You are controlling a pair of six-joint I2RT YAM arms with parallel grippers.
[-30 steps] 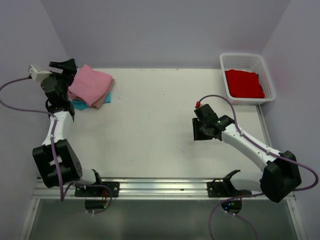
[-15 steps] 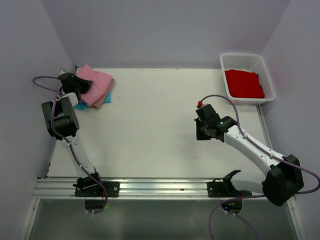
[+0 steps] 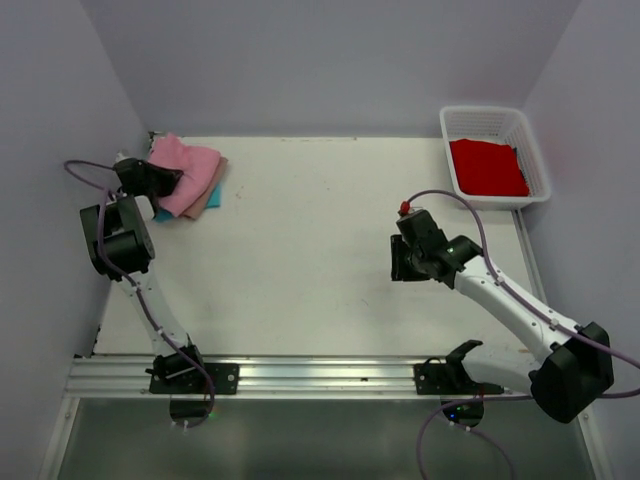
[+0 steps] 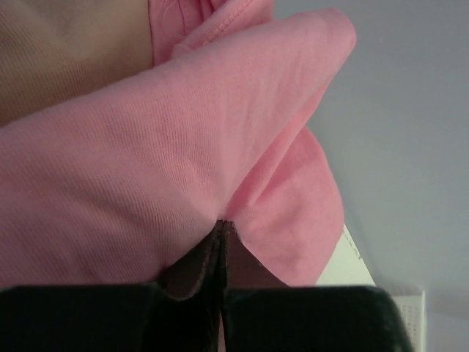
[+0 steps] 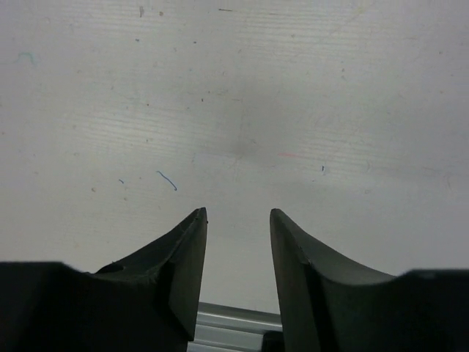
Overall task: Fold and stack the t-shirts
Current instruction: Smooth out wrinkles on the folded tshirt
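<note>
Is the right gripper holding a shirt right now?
No, the right gripper is open and empty, only bare table showing between its jaws.

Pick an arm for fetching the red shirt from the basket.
Right. The right gripper is open over bare table, nearer the basket with the red t-shirt; the left gripper is shut on the bright pink t-shirt.

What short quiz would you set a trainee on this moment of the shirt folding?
1. True or false: the left fingers are shut on the bright pink cotton t-shirt.
2. Fill in: the right fingers hang ____ over the white table.
3. The red cotton t-shirt lies: A beside the pink one; B in the white plastic lattice basket; C on the table.
Key: 1 true; 2 open; 3 B.
</note>
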